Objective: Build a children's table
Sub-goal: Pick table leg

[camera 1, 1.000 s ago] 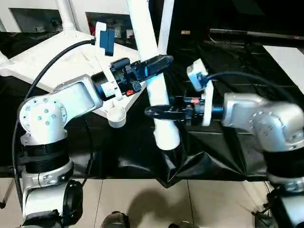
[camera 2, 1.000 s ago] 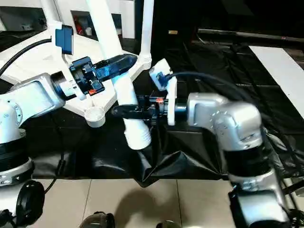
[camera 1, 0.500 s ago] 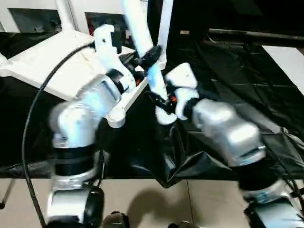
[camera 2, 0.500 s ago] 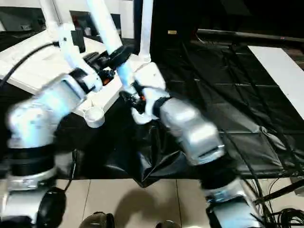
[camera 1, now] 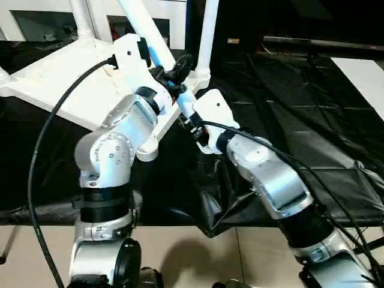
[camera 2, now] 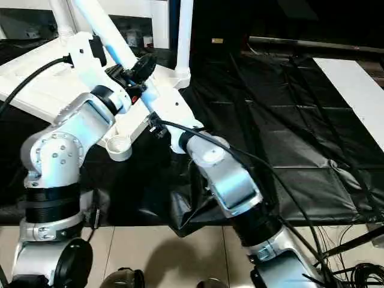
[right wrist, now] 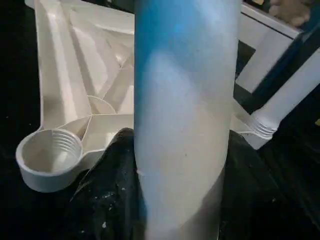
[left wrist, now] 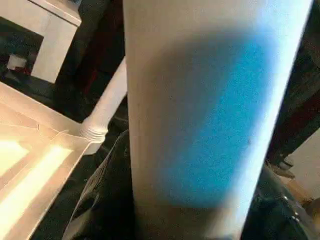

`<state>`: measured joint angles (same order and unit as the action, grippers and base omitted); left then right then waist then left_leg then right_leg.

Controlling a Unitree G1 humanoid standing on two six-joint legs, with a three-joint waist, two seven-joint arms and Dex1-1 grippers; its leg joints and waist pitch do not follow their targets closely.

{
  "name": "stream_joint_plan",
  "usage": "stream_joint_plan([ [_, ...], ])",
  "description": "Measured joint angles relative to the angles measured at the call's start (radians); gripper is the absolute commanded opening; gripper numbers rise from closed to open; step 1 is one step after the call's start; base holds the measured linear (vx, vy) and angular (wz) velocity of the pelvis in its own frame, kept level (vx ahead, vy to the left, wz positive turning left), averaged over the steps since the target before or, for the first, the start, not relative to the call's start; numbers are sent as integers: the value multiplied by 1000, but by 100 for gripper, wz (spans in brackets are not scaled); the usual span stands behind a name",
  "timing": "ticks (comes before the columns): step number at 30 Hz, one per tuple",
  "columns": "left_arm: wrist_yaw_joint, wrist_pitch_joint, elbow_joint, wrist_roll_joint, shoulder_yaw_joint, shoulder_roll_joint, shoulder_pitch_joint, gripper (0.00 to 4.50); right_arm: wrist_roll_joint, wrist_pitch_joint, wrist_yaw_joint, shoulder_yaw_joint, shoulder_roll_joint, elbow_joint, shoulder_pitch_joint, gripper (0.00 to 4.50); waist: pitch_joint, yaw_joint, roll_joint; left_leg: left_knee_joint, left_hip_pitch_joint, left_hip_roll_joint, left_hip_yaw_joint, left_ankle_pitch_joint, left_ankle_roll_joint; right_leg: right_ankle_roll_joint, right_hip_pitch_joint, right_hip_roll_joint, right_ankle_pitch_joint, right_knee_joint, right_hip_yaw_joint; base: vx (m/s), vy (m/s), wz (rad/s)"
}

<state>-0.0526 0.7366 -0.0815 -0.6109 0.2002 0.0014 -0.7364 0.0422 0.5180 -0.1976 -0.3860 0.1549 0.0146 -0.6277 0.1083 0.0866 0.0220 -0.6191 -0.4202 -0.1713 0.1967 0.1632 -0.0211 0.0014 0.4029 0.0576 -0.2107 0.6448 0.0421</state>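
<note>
The white tabletop (camera 1: 54, 84) lies underside up on black cloth, ribs showing. Two white legs (camera 1: 207, 36) (camera 1: 81, 18) stand upright in its far corner sockets. The near corner socket (camera 1: 146, 150) is empty, its thread visible in the right wrist view (right wrist: 50, 150). A third white leg (camera 1: 144, 30) slants up to the left over the tabletop's near right edge. My left gripper (camera 1: 177, 66) is shut on it higher up. My right gripper (camera 1: 191, 123) is shut on its lower end. Both wrist views show the leg (left wrist: 210, 110) (right wrist: 185, 115) close up between dark fingers.
Crumpled black cloth (camera 1: 288, 108) covers the work surface to the right, and its front edge hangs over a tiled floor (camera 1: 180, 252). A white cabinet (camera 1: 36, 12) stands behind the tabletop. A black cable (camera 1: 54, 120) loops from my left wrist. A white panel (camera 1: 366, 72) lies at far right.
Both arms swung inward with the leg. It went from nearly upright to leaning up-left, and its lower end moved toward the tabletop's edge.
</note>
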Motion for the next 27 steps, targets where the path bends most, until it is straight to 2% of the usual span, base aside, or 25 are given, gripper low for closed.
stream_joint_plan([
  [3, -1, -7, 0, 1, 1, -2, 0, 184, -7, -7, 4, 0, -6, 3, 0, 184, 0, 0, 0, 0, 0, 0, 0, 0, 0, 0, 0, 0, 0, 0, 0, 0, 0, 0],
  [7, -1, -11, -1, -7, 28, -14, 0, 181, -17, -54, -15, 2, -8, 23, -1, 184, 0, -1, 0, 0, 0, 0, 0, 0, 0, 0, 0, 0, 0, 0, 0, 0, 0, 0],
  [8, -1, -11, -1, -9, 32, -14, 0, 181, -15, -61, -22, 5, -14, 27, -1, 240, 0, -1, 0, 0, 0, 0, 0, 0, 0, 0, 0, 0, 0, 0, 0, 0, 0, 0],
  [12, 5, 0, -2, -46, 64, -4, 0, 180, 94, -47, -69, 99, -61, 17, 0, 267, 0, -2, 0, 0, 0, 0, 0, 0, 0, 0, 0, 0, 0, 0, 0, 0, 0, 0],
  [15, 68, 49, -2, -88, 62, 49, -1, 180, 225, 58, -172, 163, -37, -16, -33, 270, 0, -1, 1, 0, 0, 0, 0, 0, 0, 0, 0, 0, 0, 0, 0, 0, 0, 0],
  [16, 109, 86, -2, -118, 63, 83, -1, 180, 296, 135, -240, 196, 1, -23, -56, 270, 0, 2, 1, 0, 0, 0, 0, 0, 0, 0, 0, 0, 0, 0, 0, 0, 0, 0],
  [19, 186, 161, -1, -182, 71, 132, -9, 180, 407, 266, -387, 233, 102, -52, -85, 270, 0, 5, 2, 0, -1, 0, 0, 0, 0, 0, 0, 0, 0, 0, 0, 0, 0, 0],
  [21, 217, 196, -1, -209, 79, 151, -20, 180, 442, 315, -446, 258, 142, -53, -89, 270, 0, 4, 5, 0, 0, 0, 0, 0, 0, 0, 0, 0, 0, 0, 0, 0, 0, 0],
  [27, 309, 277, 9, -294, 76, 198, -53, 180, 537, 455, -550, 281, 217, -47, -134, 270, 0, 2, 6, 0, 0, 0, 0, 0, 0, 0, 0, 0, 0, 1, 0, 0, 0, 0],
])
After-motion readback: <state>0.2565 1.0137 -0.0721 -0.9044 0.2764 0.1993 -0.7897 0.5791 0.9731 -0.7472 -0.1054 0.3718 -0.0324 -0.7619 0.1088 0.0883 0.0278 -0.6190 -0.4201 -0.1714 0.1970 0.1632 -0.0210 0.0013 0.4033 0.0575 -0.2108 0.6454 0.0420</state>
